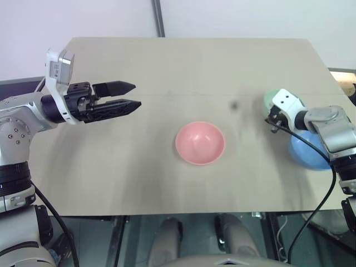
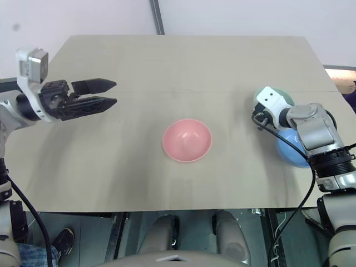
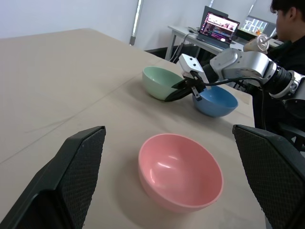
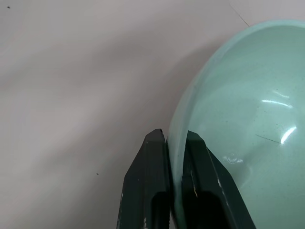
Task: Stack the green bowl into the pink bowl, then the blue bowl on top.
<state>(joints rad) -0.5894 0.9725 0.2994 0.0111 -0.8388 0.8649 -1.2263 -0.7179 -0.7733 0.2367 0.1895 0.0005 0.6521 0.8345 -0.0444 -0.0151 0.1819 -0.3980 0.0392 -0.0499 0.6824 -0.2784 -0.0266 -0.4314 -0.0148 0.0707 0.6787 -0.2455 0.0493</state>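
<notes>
We see that our right tool (image 4: 175, 143) is clenched on the rim of the small round pale mint-green plastic bowl (image 3: 159, 81): in the right wrist view one dark finger (image 4: 147, 181) lies on the outside of the wall and the other on the inside, with the thin rim pinched between them. We think this rim grip is chosen because the bowl is too wide to take around its body, and a pinch on the edge lets us lift it and carry it over. In the head views this bowl lies at the right of the frame, mostly hidden under the right wrist, and the round sky-blue plastic bowl (image 1: 308, 153) sits just beside it, a little lower in the frame. The green bowl seems to rest on the beige counter (image 1: 167, 72), not yet lifted. The small round salmon-pink plastic bowl (image 1: 199, 143) stands open and empty near the middle of the frame, well apart from the right tool; it is the place where the green one must go first. Our left tool (image 1: 129, 95) hangs released and empty at the upper left of the frame, above the counter, we suppose to keep the way free.
</notes>
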